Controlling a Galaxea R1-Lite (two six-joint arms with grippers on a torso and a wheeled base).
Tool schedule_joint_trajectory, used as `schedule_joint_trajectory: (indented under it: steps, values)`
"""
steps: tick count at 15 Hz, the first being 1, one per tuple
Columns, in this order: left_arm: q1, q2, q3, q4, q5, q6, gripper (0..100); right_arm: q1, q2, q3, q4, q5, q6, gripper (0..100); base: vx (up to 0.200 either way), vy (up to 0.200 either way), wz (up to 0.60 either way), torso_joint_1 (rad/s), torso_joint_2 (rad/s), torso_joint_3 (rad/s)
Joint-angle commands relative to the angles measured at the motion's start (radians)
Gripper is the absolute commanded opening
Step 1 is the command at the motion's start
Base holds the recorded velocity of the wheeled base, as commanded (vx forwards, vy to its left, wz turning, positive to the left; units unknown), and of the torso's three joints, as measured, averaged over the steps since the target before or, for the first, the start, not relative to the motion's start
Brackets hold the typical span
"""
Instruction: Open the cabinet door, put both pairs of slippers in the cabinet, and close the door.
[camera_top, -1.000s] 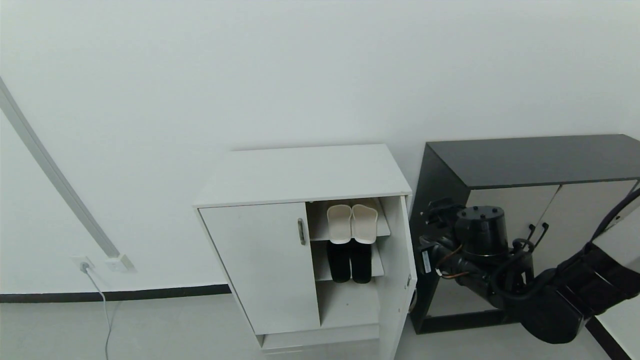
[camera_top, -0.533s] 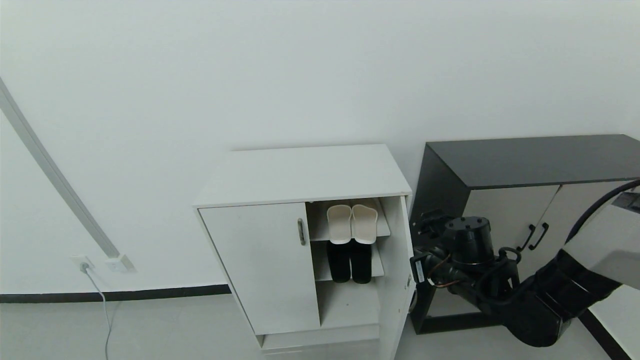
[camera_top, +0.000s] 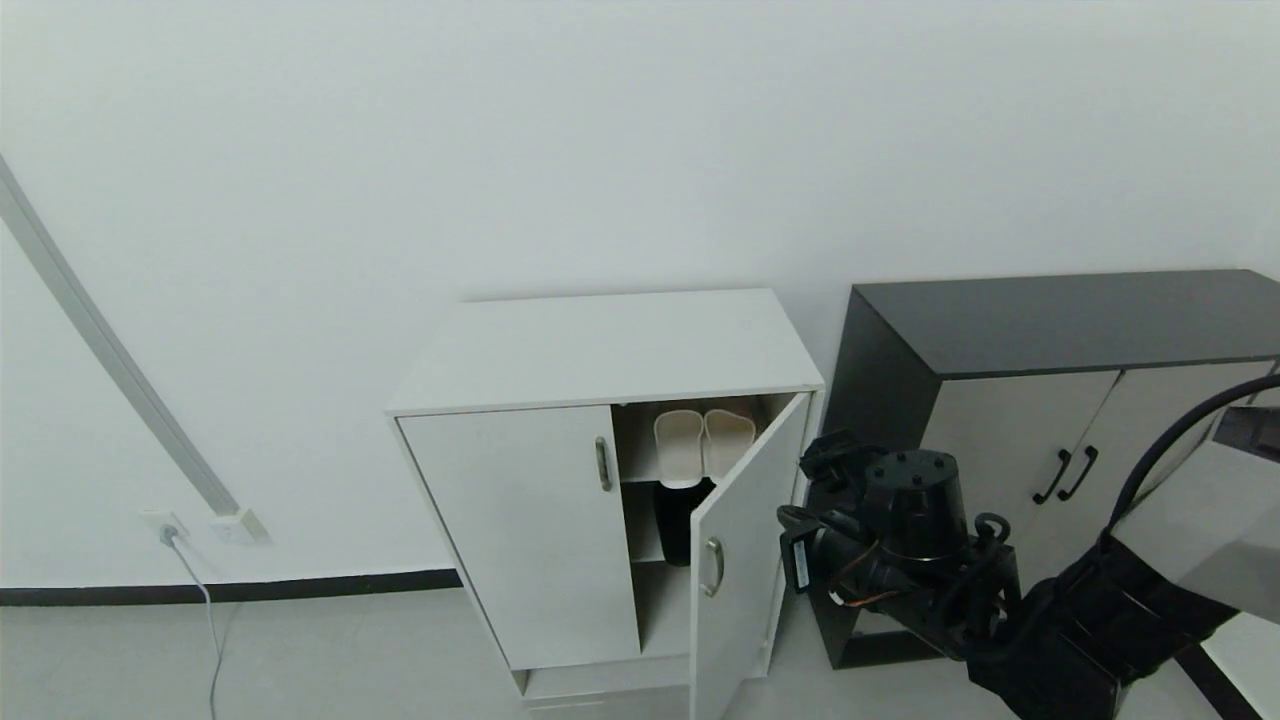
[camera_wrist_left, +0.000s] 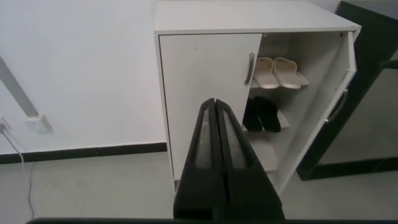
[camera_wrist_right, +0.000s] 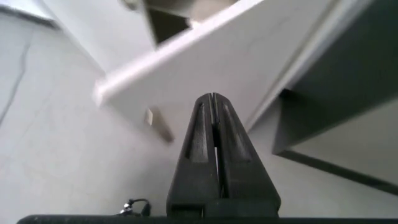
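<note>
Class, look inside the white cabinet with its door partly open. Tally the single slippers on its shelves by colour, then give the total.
Cream slippers: 2
Black slippers: 2
Total: 4

Saw a black sideboard (camera_top: 1060, 320) at right against the wall (camera_top: 600, 150); at left, a socket (camera_top: 163, 525), cable (camera_top: 210, 620) hanging down, slanting conduit (camera_top: 100, 340) above.

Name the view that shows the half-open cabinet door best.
The head view: nearly the whole door, outer face and handle, standing ajar. The left wrist view sees it at a slant; the right wrist view, close up, catches part of its face and handle.
</note>
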Motion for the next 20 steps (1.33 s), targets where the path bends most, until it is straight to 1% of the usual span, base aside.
schedule_joint_trajectory:
  steps: [1,4,9,11,13,19,20]
  values:
    - [-0.001,0.0,0.0,0.0,0.0,0.0,0,0.002,-0.006,0.012,-0.013,0.001,-0.003,0,0.0,0.0,0.0,0.0,0.0,0.0]
    - [0.0,0.0,0.0,0.0,0.0,0.0,0,0.011,0.0,0.012,-0.015,-0.004,-0.014,0,0.0,0.0,0.0,0.0,0.0,0.0]
    - [0.0,0.0,0.0,0.0,0.0,0.0,0,0.012,0.003,0.026,-0.016,0.001,-0.015,0,0.0,0.0,0.6,0.004,0.0,0.0]
    - [0.0,0.0,0.0,0.0,0.0,0.0,0,0.011,0.016,0.026,-0.021,0.007,-0.015,0,0.0,0.0,0.0,0.0,0.0,0.0]
    - [0.0,0.0,0.0,0.0,0.0,0.0,0,0.008,0.039,0.029,-0.056,0.005,-0.017,0,0.0,0.0,0.0,0.0,0.0,0.0]
    - [0.0,0.0,0.0,0.0,0.0,0.001,0,0.005,0.065,0.078,-0.059,0.005,-0.046,0,0.0,0.0,0.0,0.0,0.0,0.0]
    - [0.0,0.0,0.0,0.0,0.0,0.001,0,0.006,0.066,0.086,-0.059,0.005,-0.046,0,0.2,0.0,0.0,0.007,0.0,-0.002]
